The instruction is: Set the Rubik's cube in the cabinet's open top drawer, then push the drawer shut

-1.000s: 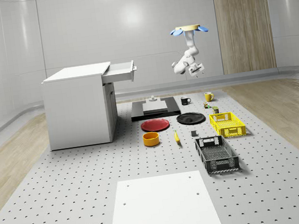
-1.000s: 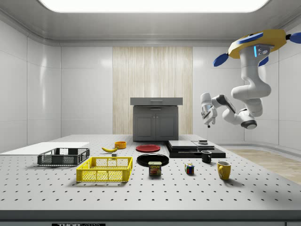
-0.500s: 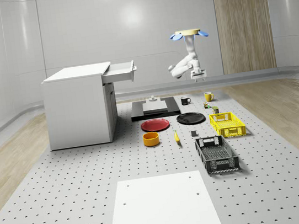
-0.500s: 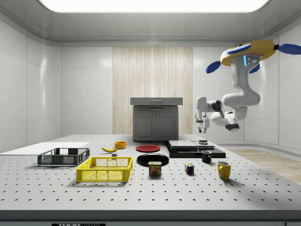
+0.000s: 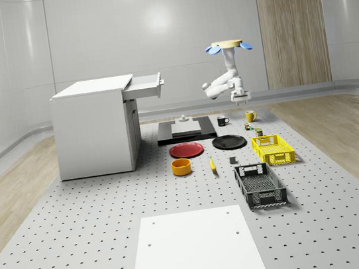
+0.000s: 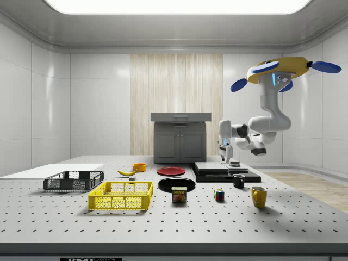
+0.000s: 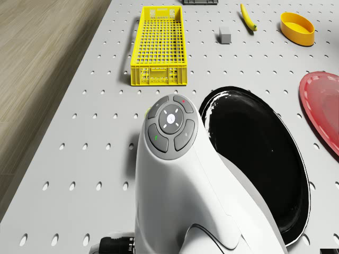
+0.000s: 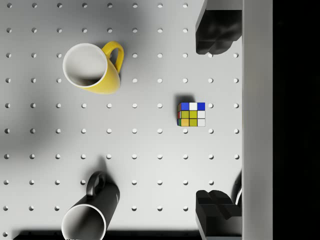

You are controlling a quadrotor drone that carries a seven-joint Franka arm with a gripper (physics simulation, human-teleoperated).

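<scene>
- Your gripper hangs spread wide and empty, high above the table, with the drone hovering over the mugs' end.
- The cube lies below, between the fingers, slightly toward 9 o'clock of their midline.
- It sits flat on perforated board.
- Yellow mug at 10 o'clock and black mug at 8 o'clock stand well apart from it.

A simulated robotics lab: perforated optical table, bare panelled walls, scattered test props.
</scene>
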